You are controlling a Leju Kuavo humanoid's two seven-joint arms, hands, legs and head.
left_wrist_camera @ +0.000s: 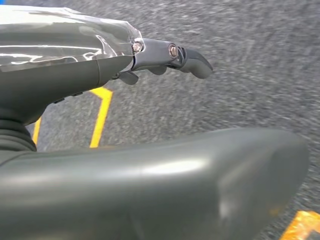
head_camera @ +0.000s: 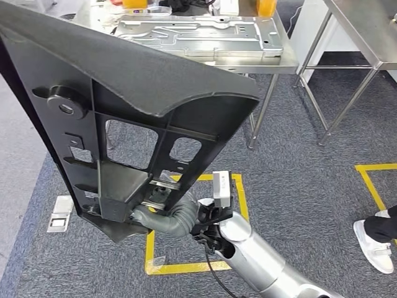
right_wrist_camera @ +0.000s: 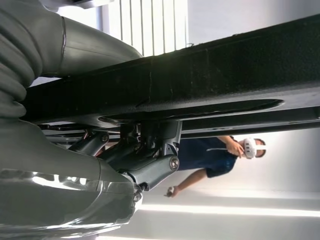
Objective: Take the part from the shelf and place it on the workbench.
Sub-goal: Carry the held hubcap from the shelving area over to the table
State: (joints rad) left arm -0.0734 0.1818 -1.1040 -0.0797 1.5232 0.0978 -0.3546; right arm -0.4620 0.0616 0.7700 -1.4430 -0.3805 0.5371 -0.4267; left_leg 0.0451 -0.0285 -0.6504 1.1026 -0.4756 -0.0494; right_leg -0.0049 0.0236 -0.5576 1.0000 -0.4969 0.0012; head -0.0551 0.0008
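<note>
The right hand (head_camera: pixel 157 208) gripped the large black plastic part (head_camera: pixel 126 118) near its lower edge, low and left of centre in the head view. Its fingers (right_wrist_camera: pixel 151 170) were hooked around a rib on the part's underside, as the right wrist view showed, with the grey ribbed wrist cover (head_camera: pixel 180 217) just behind them. The silver right arm (head_camera: pixel 262 257) ran from there down to the bottom right of the frame.

The part was held up in the air, tilted, and it took up most of the left half of the head view, its ribbed inner side with cut-out openings facing the camera. Its upper edge reached towards the steel counter (head_camera: pixel 262 62) at the top centre of the frame, where a flat stamped metal sheet (head_camera: pixel 201 34) lay. The part was not resting on the counter.

The left hand (left_wrist_camera: pixel 166 55) appeared in the left wrist view with its fingers stretched out and apart, holding nothing, over grey carpet (left_wrist_camera: pixel 241 75) with yellow tape lines (left_wrist_camera: pixel 100 117).

A yellow tape square (head_camera: pixel 149 248) marked the carpet below the part. A second steel table (head_camera: pixel 370 31) stood at the upper right. A person's white shoe (head_camera: pixel 374 245) was at the right edge, and a person in a dark top (right_wrist_camera: pixel 211 155) wearing a white headset showed in the right wrist view.
</note>
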